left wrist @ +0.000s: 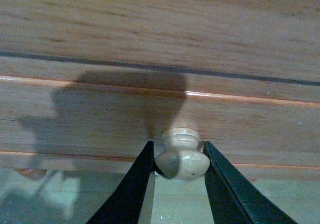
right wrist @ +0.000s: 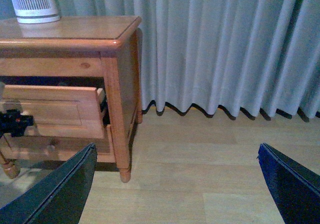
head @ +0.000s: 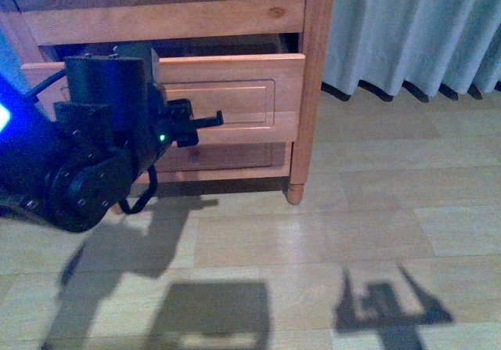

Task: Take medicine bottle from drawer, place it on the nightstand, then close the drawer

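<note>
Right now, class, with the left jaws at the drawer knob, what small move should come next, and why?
Probably pull the knob straight back a little further. The left gripper has its jaws against it on both sides, the drawer stands only slightly open, and no medicine bottle shows on the visible part of the nightstand top.

The nightstand (head: 317, 76) and drawer (head: 235, 92) are honey-brown with darker grain; the knob (left wrist: 182, 156) is pale tan. At 9 o'clock, the arm (head: 102, 146) is black with a green light (head: 161, 138). At 1 o'clock, the curtain (head: 415, 29) is pleated grey-blue. The floor (head: 352, 225) shows pale beige planks.
</note>
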Tool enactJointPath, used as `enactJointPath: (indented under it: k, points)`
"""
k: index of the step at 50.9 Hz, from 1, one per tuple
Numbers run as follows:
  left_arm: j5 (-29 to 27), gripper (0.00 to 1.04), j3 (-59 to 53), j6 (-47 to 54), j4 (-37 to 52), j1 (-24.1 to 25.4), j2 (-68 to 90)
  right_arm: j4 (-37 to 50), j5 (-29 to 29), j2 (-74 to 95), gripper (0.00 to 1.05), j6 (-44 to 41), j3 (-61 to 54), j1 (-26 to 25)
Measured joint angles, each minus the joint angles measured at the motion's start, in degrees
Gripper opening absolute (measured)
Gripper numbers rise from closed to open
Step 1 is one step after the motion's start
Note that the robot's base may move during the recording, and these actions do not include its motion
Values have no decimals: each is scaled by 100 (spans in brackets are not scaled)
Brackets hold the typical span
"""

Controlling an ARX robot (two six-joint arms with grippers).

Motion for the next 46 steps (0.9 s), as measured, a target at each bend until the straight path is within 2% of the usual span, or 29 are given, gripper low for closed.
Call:
enactJointPath:
  k: [5, 12, 23, 35, 37, 41, 44, 46]
  points:
    - [59, 26, -809, -83, 437, -22, -306, 0, 0, 0, 98, 0, 0, 0]
    - [118, 26, -2426, -236, 1480, -146, -748, 0, 0, 0, 98, 0, 0, 0]
    - [-85, 27, -3617, -778, 2260, -522, -887, 0, 0, 0, 98, 0, 0, 0]
    - [-271, 60, -4424, -1248, 2365, -883, -730, 0, 0, 0, 98, 0, 0, 0]
    - [-184, 69, -4505, -1316, 2332, -881, -745, 0, -2, 0, 98, 0, 0, 0]
    - [90, 86, -4664, -1325, 2015, -654, -1078, 0, 0, 0, 98, 0, 0, 0]
    - [450, 99, -4830, -1231, 1427, -245, -1867, 0, 0, 0, 98, -2, 0, 0]
    - [568, 99, -4863, -1128, 1119, -74, -2275, 0, -2, 0, 98, 0, 0, 0]
